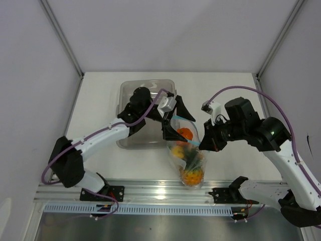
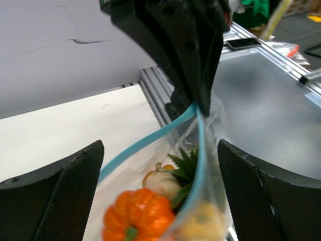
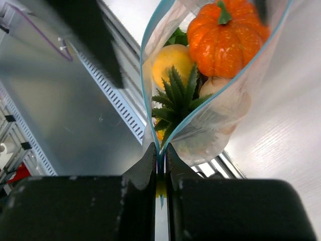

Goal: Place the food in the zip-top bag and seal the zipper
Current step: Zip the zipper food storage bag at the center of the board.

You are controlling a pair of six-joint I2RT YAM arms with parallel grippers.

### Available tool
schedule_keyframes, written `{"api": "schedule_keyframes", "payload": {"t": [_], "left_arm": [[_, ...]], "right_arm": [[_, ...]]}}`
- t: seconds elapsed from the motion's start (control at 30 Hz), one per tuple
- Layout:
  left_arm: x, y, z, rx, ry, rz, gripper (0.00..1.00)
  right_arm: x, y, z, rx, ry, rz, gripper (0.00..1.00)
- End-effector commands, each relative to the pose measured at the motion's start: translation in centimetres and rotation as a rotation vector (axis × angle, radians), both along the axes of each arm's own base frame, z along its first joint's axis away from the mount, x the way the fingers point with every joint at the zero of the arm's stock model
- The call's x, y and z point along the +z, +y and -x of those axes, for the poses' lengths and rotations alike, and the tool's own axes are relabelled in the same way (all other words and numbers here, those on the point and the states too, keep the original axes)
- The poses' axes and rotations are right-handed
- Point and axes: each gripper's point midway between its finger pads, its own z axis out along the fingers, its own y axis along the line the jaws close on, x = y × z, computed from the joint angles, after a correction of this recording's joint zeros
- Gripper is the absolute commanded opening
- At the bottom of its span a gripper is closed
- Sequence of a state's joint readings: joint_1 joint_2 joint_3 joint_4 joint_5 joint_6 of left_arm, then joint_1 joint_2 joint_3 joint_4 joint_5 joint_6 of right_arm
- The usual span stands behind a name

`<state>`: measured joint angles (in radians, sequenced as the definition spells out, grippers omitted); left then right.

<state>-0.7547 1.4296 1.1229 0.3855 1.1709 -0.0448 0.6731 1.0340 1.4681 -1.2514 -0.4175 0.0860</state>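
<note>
A white bench (image 1: 100, 100) between pale walls (image 1: 150, 30) bears the bag (image 1: 189, 160). The left tool (image 1: 176, 123) is spread at the bag's mouth. The right wrist view shows the right tool (image 3: 160, 160) pinching the zipper (image 2: 150, 139).

I see the zip-top bag (image 1: 189, 155) resting its lower end on the counter (image 1: 100, 100) near the front edge; it is clear and crinkly, with its mouth raised and gaping; the zipper (image 3: 146, 75), a thin light blue strip, runs unsealed along both lips; the two lips meet at one corner, pinched in the right end effector (image 3: 160, 161); inside sit an orange pumpkin (image 3: 228, 37), a yellow lemon (image 3: 170, 63), a green leafy sprig (image 3: 178, 100) and a pale bulb (image 3: 223, 88), all crowded together.
</note>
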Motion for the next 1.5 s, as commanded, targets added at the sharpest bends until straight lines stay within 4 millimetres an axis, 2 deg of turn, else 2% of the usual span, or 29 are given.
{"api": "schedule_keyframes", "payload": {"t": [0.0, 0.07, 0.13, 0.17, 0.2, 0.23, 0.27, 0.3, 0.37, 0.43, 0.5, 0.67, 0.8, 0.87, 0.9, 0.93, 0.97, 1.0, 1.03, 1.07, 1.1, 1.33, 1.47], "left_arm": [[1.2, 0.1, 0.6, -0.193, -0.111, 0.071, 0.95], [1.7, 0.2, 0.6, -0.24, -0.115, 0.078, 0.95], [1.2, -0.4, 0.1, -0.263, -0.104, 0.08, 0.95], [0.9, -0.1, 0.6, -0.298, -0.026, 0.031, 0.95], [2.4, 0.0, 0.9, -0.322, -0.135, 0.097, 0.95], [0.9, -0.5, 0.3, -0.336, -0.107, 0.078, 0.95], [0.2, 0.0, 0.9, -0.359, 0.012, -0.008, 0.95], [1.4, -0.3, 0.8, -0.37, -0.052, 0.022, 0.94], [-0.3, -0.5, 1.1, -0.402, -0.03, -0.034, 0.9], [-1.1, -0.4, 1.5, -0.391, -0.021, -0.011, 0.9], [-0.2, -0.1, 2.0, -0.38, -0.023, 0.018, 0.89], [-0.8, 0.0, 2.8, -0.395, 0.008, -0.003, 0.86], [-0.2, 0.2, 3.8, -0.383, 0.025, 0.024, 0.83], [-1.1, -0.2, 4.1, -0.384, 0.071, -0.013, 0.83], [-0.2, 0.0, 4.6, -0.379, 0.054, 0.002, 0.83], [0.0, -0.6, 4.4, -0.355, -0.021, 0.056, 0.83], [-1.5, -0.9, 4.8, -0.346, 0.108, -0.045, 0.83], [-0.6, -1.3, 4.7, -0.316, -0.031, 0.026, 0.83], [-1.1, -2.2, 4.2, -0.254, -0.02, -0.004, 0.84], [-2.4, -2.3, 4.8, -0.255, 0.05, -0.096, 0.84], [-1.9, -2.6, 4.5, -0.25, 0.021, -0.084, 0.83], [-2.7, -3.4, 4.0, -0.237, 0.046, -0.077, 0.86], [-3.9, -3.6, 3.8, -0.228, 0.07, -0.104, 0.86]], "right_arm": [[1.3, 1.0, 1.0, 0.088, -0.026, -0.081, 0.0], [1.2, 1.1, 0.9, 0.09, -0.022, -0.078, 0.0], [1.1, 1.3, 1.1, 0.101, -0.009, -0.078, 0.0], [1.1, 1.3, 1.1, 0.106, -0.005, -0.079, 0.0], [1.0, 1.4, 1.0, 0.109, -0.003, -0.076, 0.0], [1.0, 1.5, 1.0, 0.111, -0.003, -0.072, 0.0], [1.0, 1.5, 0.9, 0.112, -0.004, -0.071, 0.0], [0.8, 1.6, 0.8, 0.11, 0.002, -0.063, 0.0], [0.4, 1.8, 0.5, 0.11, 0.008, -0.047, 0.0], [0.0, 1.8, 0.3, 0.104, 0.01, -0.031, 0.0], [-0.1, 1.8, 0.1, 0.098, 0.008, -0.024, 0.0], [-0.1, 1.5, -0.6, 0.069, -0.019, -0.003, 0.0], [-0.6, 1.2, -0.7, 0.051, -0.009, 0.017, 0.0], [-0.6, 1.0, -0.9, 0.037, -0.019, 0.024, 0.0], [-0.6, 1.0, -1.0, 0.031, -0.022, 0.026, 0.0], [-0.5, 0.9, -1.1, 0.027, -0.029, 0.029, 0.0], [-0.6, 0.8, -1.4, 0.014, -0.035, 0.042, 0.0], [-0.6, 0.8, -1.5, 0.011, -0.036, 0.042, 0.0], [-0.5, 0.8, -1.5, 0.009, -0.037, 0.042, 0.0], [-0.3, 0.9, -1.4, 0.015, -0.037, 0.031, 0.0], [-0.1, 1.0, -1.3, 0.022, -0.041, 0.02, 0.0], [0.4, 1.3, -0.4, 0.056, -0.031, -0.008, 0.0], [1.3, 1.3, -0.4, 0.051, -0.07, -0.029, 0.0]]}}
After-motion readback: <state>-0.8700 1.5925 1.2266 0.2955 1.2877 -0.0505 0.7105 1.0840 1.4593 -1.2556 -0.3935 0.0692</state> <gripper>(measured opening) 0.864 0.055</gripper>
